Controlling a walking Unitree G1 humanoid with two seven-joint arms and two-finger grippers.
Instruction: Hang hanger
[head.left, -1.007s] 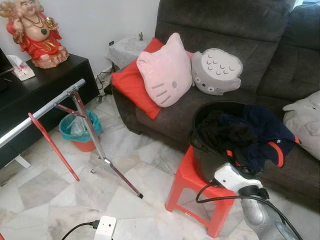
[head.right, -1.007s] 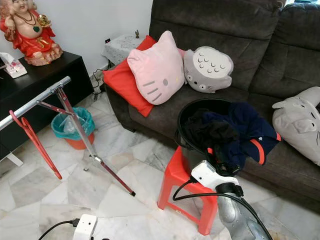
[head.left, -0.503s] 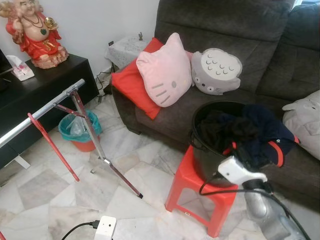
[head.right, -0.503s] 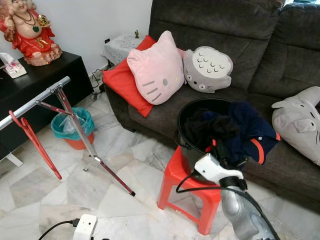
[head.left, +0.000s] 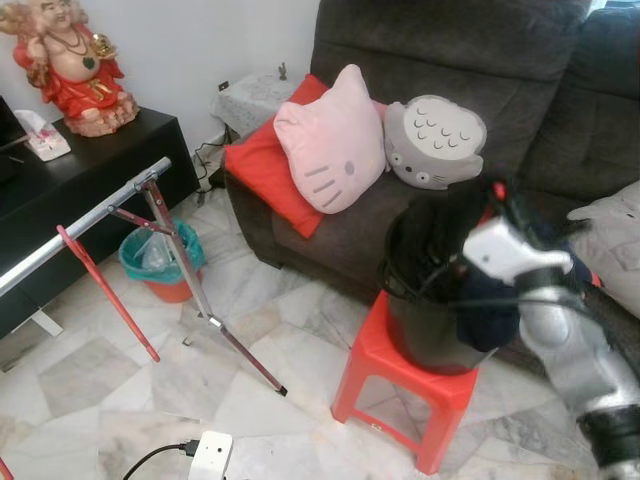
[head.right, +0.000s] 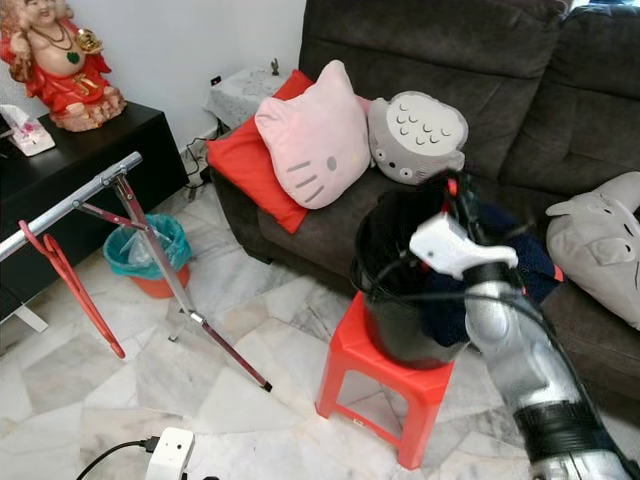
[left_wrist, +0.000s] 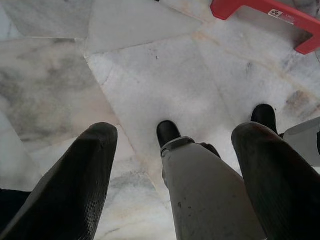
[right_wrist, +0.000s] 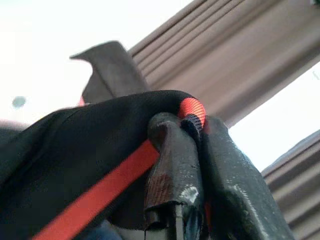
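The red hanger (head.left: 105, 292) hangs from the silver rail (head.left: 85, 222) of a drying rack at the left edge of the head frames, its hook over the rail and its body slanting down toward lower centre. It is well apart from the right gripper (right_wrist: 192, 150), which is at right of centre over the black bucket (head.right: 395, 300).

Right gripper: fingers (right_wrist: 170, 170) closed together, pinching the red-trimmed edge of a dark garment (right_wrist: 85, 150). In the head views the garment (head.left: 450, 225) is lifted above the bucket rim, with more dark clothing hanging over the bucket's right side. The right arm (head.right: 520, 370) rises from the lower right corner.

Left gripper (left_wrist: 172, 175): fingers spread wide, holding nothing, pointing down at the marble floor (left_wrist: 150, 75) beside the robot's leg (left_wrist: 210, 195).

The bucket stands on a red stool (head.left: 400, 385), just in front of the dark sofa (head.left: 450, 60). A rack leg (head.left: 215, 320) slants down across the floor between hanger and stool. Open floor lies at lower centre between rack leg and stool. A teal bin (head.left: 160, 262) stands behind the rack leg, beside a black cabinet (head.left: 80, 170) in the upper left. The left gripper's white wrist camera (head.left: 210, 455) with cable shows at the bottom edge
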